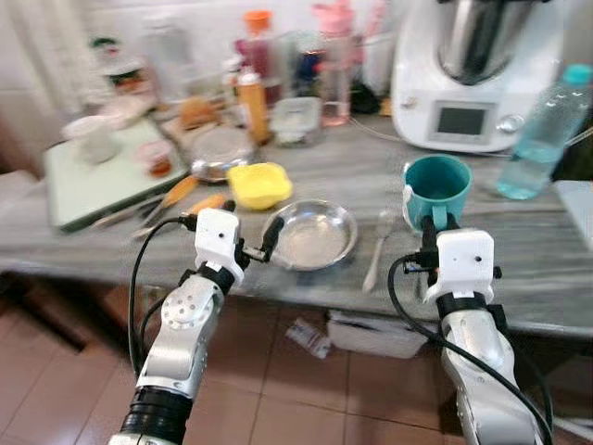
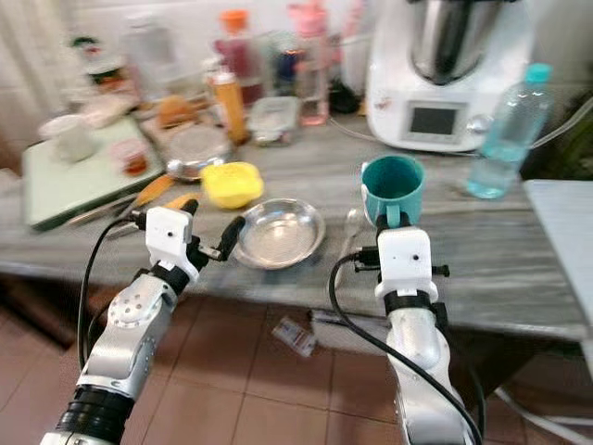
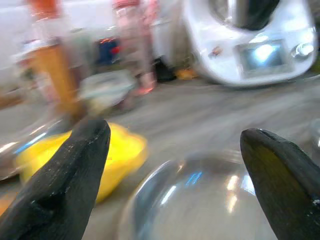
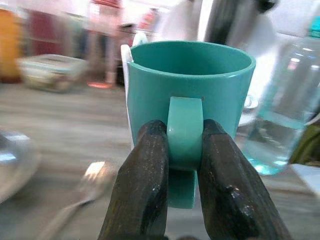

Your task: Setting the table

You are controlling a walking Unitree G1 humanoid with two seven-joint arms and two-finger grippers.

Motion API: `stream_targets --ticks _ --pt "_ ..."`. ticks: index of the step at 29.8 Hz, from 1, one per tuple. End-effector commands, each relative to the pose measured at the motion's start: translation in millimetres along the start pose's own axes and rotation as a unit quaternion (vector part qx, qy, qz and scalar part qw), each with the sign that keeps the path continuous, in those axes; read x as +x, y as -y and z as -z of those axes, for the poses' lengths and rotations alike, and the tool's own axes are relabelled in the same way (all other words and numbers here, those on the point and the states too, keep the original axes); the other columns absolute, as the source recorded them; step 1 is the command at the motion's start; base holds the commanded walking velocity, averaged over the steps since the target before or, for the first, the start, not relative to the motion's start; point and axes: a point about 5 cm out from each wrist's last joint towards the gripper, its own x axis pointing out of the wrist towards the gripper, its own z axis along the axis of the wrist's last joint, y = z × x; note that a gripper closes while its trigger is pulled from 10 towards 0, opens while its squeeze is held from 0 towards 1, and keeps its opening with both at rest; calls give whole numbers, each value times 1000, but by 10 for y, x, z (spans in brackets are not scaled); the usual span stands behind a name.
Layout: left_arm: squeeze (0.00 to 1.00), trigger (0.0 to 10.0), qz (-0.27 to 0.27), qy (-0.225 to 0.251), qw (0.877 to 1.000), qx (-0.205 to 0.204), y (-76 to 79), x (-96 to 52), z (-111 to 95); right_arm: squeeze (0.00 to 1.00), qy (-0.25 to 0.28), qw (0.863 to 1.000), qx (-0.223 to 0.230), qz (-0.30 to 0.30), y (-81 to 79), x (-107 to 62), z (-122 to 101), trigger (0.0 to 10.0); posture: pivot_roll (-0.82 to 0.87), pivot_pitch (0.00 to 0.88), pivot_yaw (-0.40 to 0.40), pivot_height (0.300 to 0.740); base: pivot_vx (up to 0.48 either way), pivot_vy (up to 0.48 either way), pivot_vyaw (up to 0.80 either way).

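1. A long grey counter (image 1: 519, 246) with a wood-like grain runs across the scene, its front edge near the robot; below it lies a reddish-brown tiled floor (image 1: 306, 399) with a white box (image 1: 375, 334) and a bit of litter under the edge.
2. A pale tiled wall (image 1: 185, 19) stands behind the counter.
3. The right gripper (image 4: 184, 150) pinches the handle of a teal mug (image 1: 437, 188), one finger pressed against each side of it; the mug hangs upright above the counter, right of centre.
4. The left gripper (image 1: 248, 234) hovers above the counter's front edge with its jaws spread wide, holding nothing, one finger tip just beside the rim of a steel bowl (image 1: 310, 235).
5. The bowl rests on the counter between the two grippers, with a yellow dish (image 1: 258, 184) just behind it to the left.
6. A fork (image 1: 379, 248) lies between the bowl and the mug.
7. A white kitchen machine (image 1: 477, 69) stands at the back right, with a clear water bottle (image 1: 545, 134) beside it.
8. On the left lies a pale green board (image 1: 102, 181) carrying a white cup (image 1: 93, 139).
9. Bottles, jars and a lidded tub crowd the back of the counter, too blurred to tell apart further.
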Motion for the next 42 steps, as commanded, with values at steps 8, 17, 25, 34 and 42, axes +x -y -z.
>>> stream_targets --ticks 8,17,25,34,42 --pt "0 10000 22 3 1000 3 -3 -135 -30 0 20 1000 -5 -4 -21 36 -84 10000 -110 0 72 740 0 0 0" --pt "0 10000 32 9 999 8 -6 -191 -95 0 21 1000 -7 -8 -19 40 -86 10000 -111 0 67 740 0 0 0" --pt "0 10000 86 -20 996 8 -6 -341 -42 0 13 998 53 -35 -72 127 -113 10000 -98 0 73 740 0 0 0" --pt "0 10000 126 -26 992 7 34 -410 -43 0 17 994 74 -79 -209 158 -150 10000 -87 0 65 740 0 0 0" --pt "0 10000 126 -21 992 7 10 -417 -66 0 19 995 69 -66 -129 137 -123 10000 -91 0 72 740 0 0 0"
